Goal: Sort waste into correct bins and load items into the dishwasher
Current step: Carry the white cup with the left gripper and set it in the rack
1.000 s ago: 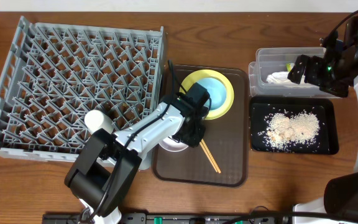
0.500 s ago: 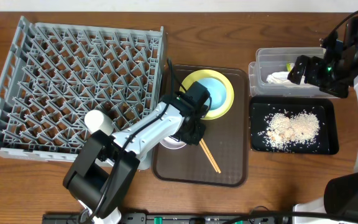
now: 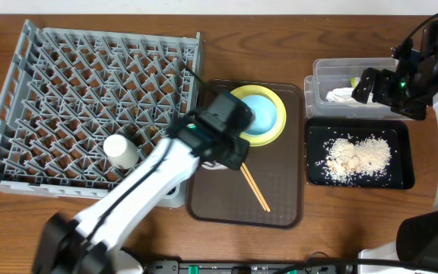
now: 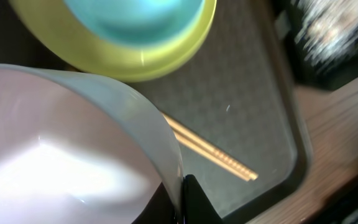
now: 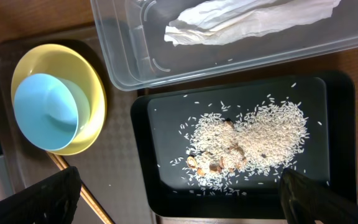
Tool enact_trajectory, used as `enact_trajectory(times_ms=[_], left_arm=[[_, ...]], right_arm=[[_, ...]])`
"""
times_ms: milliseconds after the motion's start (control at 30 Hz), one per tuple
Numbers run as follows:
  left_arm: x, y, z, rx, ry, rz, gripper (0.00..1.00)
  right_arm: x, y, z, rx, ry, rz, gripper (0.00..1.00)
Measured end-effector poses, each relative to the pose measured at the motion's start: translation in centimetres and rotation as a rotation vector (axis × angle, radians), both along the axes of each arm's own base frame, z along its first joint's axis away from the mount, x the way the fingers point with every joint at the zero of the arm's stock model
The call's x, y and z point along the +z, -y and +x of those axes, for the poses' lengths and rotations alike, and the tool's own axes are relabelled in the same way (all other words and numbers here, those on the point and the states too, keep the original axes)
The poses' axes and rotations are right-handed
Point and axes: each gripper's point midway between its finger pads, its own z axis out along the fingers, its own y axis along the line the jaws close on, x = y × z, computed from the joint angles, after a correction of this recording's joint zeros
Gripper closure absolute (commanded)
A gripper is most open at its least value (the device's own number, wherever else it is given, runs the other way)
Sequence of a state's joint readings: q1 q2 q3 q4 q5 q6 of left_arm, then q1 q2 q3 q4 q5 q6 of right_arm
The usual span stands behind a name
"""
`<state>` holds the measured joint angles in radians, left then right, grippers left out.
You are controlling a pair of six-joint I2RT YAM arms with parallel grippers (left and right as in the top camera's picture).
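Observation:
My left gripper (image 3: 230, 148) is shut on the rim of the pinkish-white bowl (image 4: 61, 143) and holds it above the brown serving tray (image 3: 280, 198); the arm hides most of the bowl overhead. The light blue bowl (image 3: 263, 113) sits in the yellow plate (image 3: 281, 122). The chopsticks (image 3: 254, 188) lie on the serving tray. The white cup (image 3: 119, 149) stands in the grey dish rack (image 3: 90, 68). The napkin (image 3: 339, 95) and wrapper (image 3: 353, 81) lie in the clear tub (image 3: 322, 72). Rice (image 3: 356, 156) covers the black tray (image 3: 405, 179). My right gripper (image 5: 179, 199) is open and empty above the black tray's near edge.
The rack fills the left of the table, right beside the serving tray. The tub and black tray (image 5: 340, 124) stand close together at the right of the serving tray. Bare wood shows along the front edge.
My left arm has risen and shifted up-left, lifting the pinkish-white bowl off the serving tray. The right arm has not moved.

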<state>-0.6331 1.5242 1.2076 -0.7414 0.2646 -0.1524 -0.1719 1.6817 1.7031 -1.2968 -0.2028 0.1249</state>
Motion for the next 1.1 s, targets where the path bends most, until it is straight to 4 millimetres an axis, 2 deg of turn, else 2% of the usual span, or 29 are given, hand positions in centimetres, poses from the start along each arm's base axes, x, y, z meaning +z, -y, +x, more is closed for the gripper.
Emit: enact_trajectory(times_ms=[167, 233, 267, 367, 533, 700, 1100], left_arm=[[6.9, -3.4, 2.8, 0.114, 0.176, -0.12, 0.92], [8.8, -5.0, 3.8, 0.152, 0.232, -0.153, 0.92], [10.1, -6.6, 4.6, 0.188, 0.274, -0.181, 0.93], [12.0, -9.3, 6.3, 0.224, 0.319, -0.266, 0.93], [12.5, -12.5, 8.6, 0.248, 0.317, -0.388, 0.93], [11.8, -15.1, 10.9, 0.259, 0.28, -0.529, 0.92], [7.8, -21.0, 15.5, 0.269, 0.176, -0.884, 0.92]], right_arm=[[0.0, 0.0, 0.0, 0.0, 0.0, 0.0, 0.01], [0.0, 0.0, 0.0, 0.0, 0.0, 0.0, 0.01], [0.0, 0.0, 0.0, 0.0, 0.0, 0.0, 0.01], [0.0, 0.0, 0.1, 0.0, 0.002, -0.001, 0.01], [0.0, 0.0, 0.1, 0.0, 0.003, -0.001, 0.01], [0.0, 0.0, 0.1, 0.0, 0.003, -0.001, 0.01], [0.0, 0.0, 0.0, 0.0, 0.001, -0.001, 0.01]])
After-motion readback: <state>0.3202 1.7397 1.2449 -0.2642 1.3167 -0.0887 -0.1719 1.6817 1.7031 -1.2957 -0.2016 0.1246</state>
